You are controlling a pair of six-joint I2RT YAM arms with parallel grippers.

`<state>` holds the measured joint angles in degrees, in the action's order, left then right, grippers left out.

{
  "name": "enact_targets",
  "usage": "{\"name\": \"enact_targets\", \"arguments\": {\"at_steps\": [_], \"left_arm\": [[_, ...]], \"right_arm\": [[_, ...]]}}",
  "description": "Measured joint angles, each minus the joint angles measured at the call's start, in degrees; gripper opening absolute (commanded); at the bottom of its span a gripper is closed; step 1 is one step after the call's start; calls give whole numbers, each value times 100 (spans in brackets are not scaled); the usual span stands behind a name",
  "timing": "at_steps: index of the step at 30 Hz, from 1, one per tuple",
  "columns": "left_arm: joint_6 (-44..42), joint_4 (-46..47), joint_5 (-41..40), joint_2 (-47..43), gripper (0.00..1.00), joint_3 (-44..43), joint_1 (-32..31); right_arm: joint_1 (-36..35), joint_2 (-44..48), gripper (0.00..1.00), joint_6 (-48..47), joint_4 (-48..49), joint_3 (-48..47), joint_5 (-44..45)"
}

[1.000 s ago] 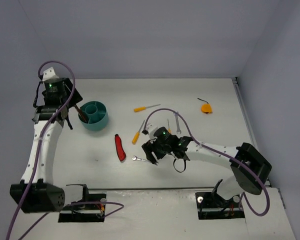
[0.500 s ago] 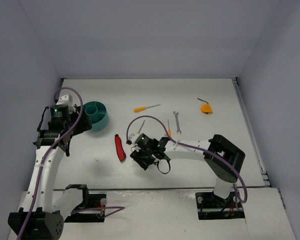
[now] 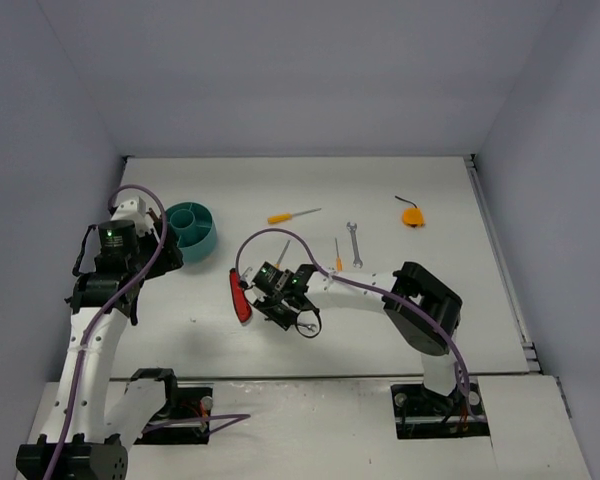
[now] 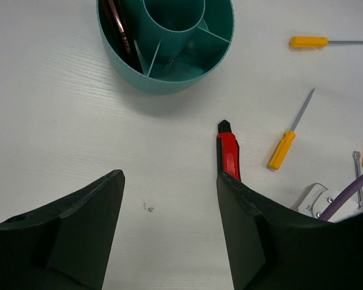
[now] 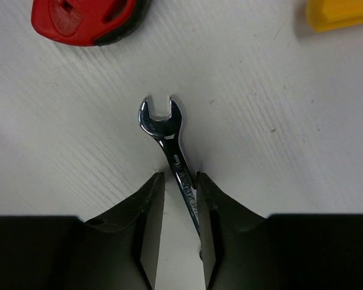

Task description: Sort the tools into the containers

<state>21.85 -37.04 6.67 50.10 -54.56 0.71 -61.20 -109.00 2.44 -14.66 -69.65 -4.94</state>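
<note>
R gripper (image 5: 179, 176), near-right of the tub (image 4: 169, 78), has come down over the small wrench (image 5: 160, 118) & narrowed from wide. It's now astride the shank, one finger touching, a sliver of gap at the other, so can't tell if it's clamped yet. Pick looks abt to land. Knife (image 4: 228, 154) lies between wrench & tub. L gripper (image 4: 169, 174), part open & empty, has backed off the tub, where a dark tool (image 4: 118, 24) sits in an outer compartment. Screwdrivers (image 4: 282, 150) lie loose right of tub.
</note>
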Motion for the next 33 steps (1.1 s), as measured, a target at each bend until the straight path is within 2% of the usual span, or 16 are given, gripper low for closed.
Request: {"name": "enact_targets", "arguments": {"at_steps": [1,2,4,11,17,21,26,33], "left_arm": [[-13,0,-2,-3,59,2,0],[-21,0,0,-9,59,4,0],[-33,-1,-1,-28,59,4,0],[-40,0,0,-78,59,4,0],[-40,0,0,-80,59,4,0],[-40,0,0,-107,59,6,0],[-40,4,12,-168,59,42,0],[-42,2,101,-191,59,96,0]], "right_arm": [[-12,-25,17,-12,-43,-39,-7],[-28,-59,6,-14,-96,-90,-18],[-57,-110,0,-8,-190,-173,-64],[148,-183,0,504,-363,-296,-122],[1077,-301,0,1161,-478,-482,69],[1580,-371,14,1447,-498,-571,300],[1724,-408,30,1511,-538,-623,480],[1691,-451,30,1310,-658,-695,564]]}}
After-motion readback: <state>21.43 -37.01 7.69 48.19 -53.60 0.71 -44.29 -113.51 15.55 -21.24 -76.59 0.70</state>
